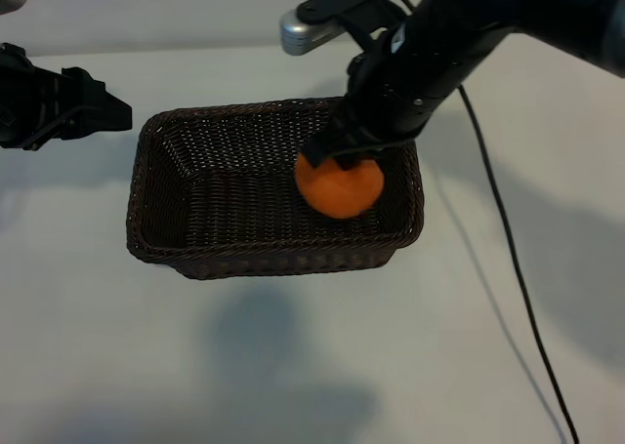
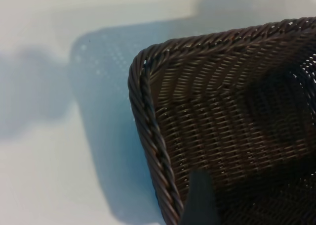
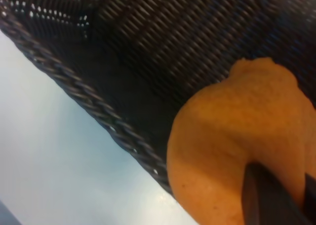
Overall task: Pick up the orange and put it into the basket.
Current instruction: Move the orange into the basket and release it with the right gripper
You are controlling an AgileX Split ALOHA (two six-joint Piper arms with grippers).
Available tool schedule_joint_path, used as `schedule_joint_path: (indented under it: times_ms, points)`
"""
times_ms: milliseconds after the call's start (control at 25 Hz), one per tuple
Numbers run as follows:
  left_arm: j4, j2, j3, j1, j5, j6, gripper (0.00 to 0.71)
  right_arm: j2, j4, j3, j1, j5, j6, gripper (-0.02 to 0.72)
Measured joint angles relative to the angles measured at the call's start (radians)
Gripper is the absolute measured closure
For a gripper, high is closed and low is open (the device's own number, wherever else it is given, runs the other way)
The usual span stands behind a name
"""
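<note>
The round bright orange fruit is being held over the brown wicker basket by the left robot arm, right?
Not quite. The round bright-orange fruit is over the dark-brown woven wicker basket, but the right gripper holds it, not the left. The exterior view shows the right arm reaching in and pinching the orange, while the left gripper waits open beside the basket.
</note>
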Motion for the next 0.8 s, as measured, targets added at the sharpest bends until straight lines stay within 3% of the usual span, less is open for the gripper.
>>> schedule_joint_path:
  times_ms: [520, 800]
  points:
    - [-0.019, 0.000, 0.000, 0.000, 0.002, -0.001, 0.120, 0.159, 0.021, -0.017, 0.000, -0.071, -0.077, 0.656]
    - [-0.024, 0.000, 0.000, 0.000, 0.001, -0.001, 0.120, 0.221, 0.026, -0.017, 0.000, -0.095, -0.082, 0.654]
